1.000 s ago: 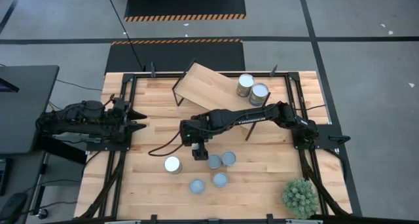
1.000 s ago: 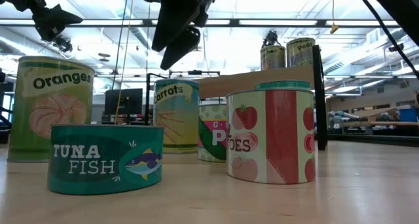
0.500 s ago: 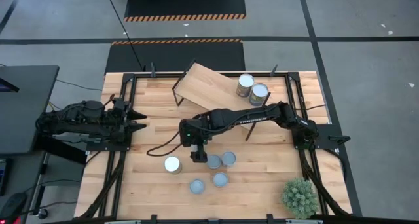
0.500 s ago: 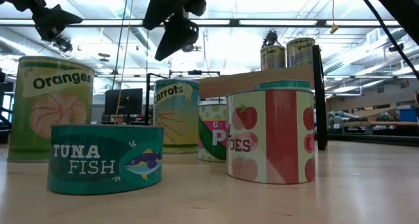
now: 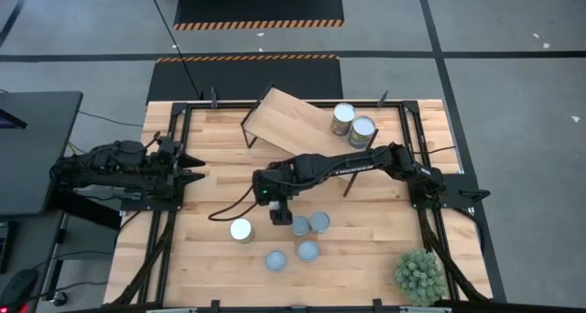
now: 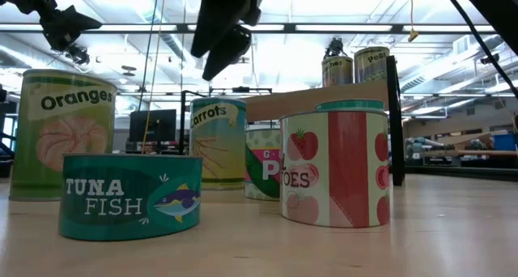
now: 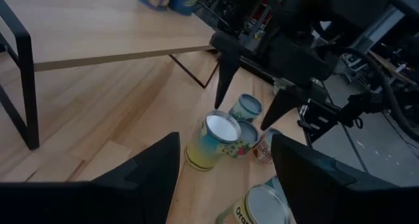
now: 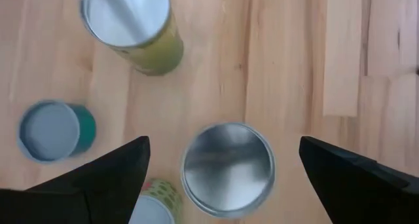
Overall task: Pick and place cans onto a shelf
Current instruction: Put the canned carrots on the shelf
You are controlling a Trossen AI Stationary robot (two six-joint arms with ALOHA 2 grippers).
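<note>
Resting on shelf (image 5: pixel 293 118): two cans (image 5: pixel 352 125); six on table (image 5: pixel 366 240).

My right gripper (image 5: pixel 278 212) is hanging over the six cans (image 5: pixel 299 227) sitting mid-table, jaws wide. Two more cans (image 5: pixel 352 124) are standing on the shelf (image 5: pixel 293 121) behind them. The plant (image 5: pixel 419 275) is sitting at the front right corner.

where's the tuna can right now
In the low view the tuna can sits on the table at front left, before the taller oranges can and left of the tomatoes can.
</note>
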